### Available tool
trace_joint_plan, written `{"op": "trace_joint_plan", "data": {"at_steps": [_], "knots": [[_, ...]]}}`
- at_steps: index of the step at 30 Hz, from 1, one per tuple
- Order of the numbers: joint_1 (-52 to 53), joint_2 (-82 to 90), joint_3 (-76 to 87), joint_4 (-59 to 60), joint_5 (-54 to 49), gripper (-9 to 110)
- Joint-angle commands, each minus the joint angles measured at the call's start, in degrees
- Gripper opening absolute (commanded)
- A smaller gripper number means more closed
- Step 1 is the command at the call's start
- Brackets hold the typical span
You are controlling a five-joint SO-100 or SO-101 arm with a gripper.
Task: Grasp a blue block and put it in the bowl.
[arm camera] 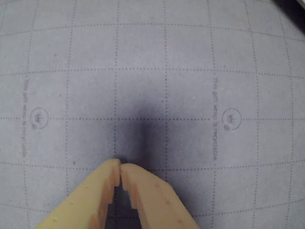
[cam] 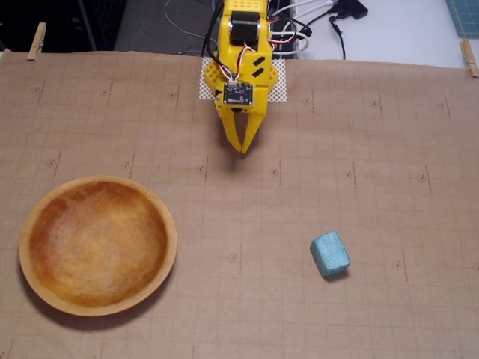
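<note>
In the fixed view the small teal-blue block (cam: 330,253) lies on the paper at the lower right. The wide wooden bowl (cam: 97,295) sits at the lower left and holds nothing. My yellow gripper (cam: 243,149) hangs near the top centre, far from both, with its fingertips together and nothing between them. In the wrist view the gripper (arm camera: 120,165) enters from the bottom edge, shut, over bare gridded paper; the bowl's edge just shows at the top right corner, but no block.
Brown gridded wrapping paper (cam: 359,149) covers the table, held by clothespins (cam: 36,41) at the top corners. Cables (cam: 314,22) and a white surface lie behind the arm's base at the top.
</note>
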Motion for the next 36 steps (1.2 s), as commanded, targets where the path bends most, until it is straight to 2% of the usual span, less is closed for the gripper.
{"op": "trace_joint_plan", "data": {"at_steps": [1, 25, 36], "knots": [[0.26, 0.35, -0.88, 0.0, -0.18, -3], [-0.26, 0.53, -1.32, -0.7, 0.18, -3], [-0.26, 0.35, -18.72, -0.7, 0.62, -3]]}}
